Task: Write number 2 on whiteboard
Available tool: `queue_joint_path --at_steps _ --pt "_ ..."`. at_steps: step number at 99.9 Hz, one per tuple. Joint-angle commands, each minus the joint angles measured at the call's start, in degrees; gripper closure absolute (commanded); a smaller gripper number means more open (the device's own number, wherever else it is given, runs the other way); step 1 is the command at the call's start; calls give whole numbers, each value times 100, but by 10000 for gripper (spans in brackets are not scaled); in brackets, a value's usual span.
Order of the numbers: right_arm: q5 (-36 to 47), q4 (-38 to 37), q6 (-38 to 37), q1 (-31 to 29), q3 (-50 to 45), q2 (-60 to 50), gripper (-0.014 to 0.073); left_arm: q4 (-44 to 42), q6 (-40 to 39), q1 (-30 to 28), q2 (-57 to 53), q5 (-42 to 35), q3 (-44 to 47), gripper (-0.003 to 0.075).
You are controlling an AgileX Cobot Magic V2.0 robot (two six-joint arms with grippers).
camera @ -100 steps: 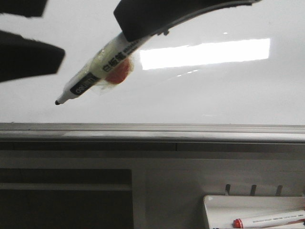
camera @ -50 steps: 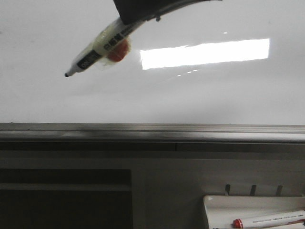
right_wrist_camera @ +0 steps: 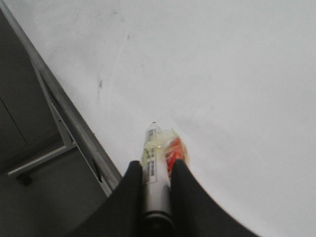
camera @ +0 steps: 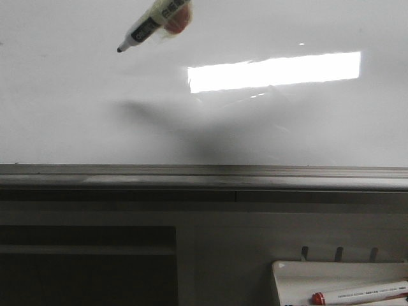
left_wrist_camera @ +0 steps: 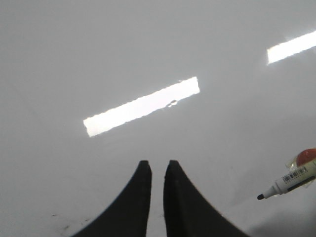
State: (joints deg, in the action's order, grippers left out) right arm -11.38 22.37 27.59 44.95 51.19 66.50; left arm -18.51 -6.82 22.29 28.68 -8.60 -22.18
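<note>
Higher than a second ago, the white black-tipped marker with red tape [camera: 153,22] now reaches the front view's top edge. Nearest, a small white tray [camera: 299,280] holds a red-capped marker [camera: 357,294]. Beyond, the glossy white whiteboard with grey metal rim [camera: 204,178] bears no digit, only lamp glare. The right gripper [right_wrist_camera: 157,168] pinches the marker; the left gripper [left_wrist_camera: 158,170] is nearly pressed together, empty.

R tool [right_wrist_camera: 157,173] at bottom centre, jaws clamped on a marker [right_wrist_camera: 154,170] w/ orange blob taped alongside; dark tip points up-frame over the whiteboard [right_wrist_camera: 222,74]. Board fills most of frame, faint smudges upper left. Grey rim [right_wrist_camera: 64,111] runs diagonally down the left.
</note>
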Motion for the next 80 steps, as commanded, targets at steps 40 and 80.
queue_joint_path --at_steps 40,80 --pt "518 -84 47 -240 321 -25 664 311 -83 -186 622 -1118 -175 681" --pt "468 -129 47 -354 457 344 664 311 -83 -186 622 -1163 -175 681"
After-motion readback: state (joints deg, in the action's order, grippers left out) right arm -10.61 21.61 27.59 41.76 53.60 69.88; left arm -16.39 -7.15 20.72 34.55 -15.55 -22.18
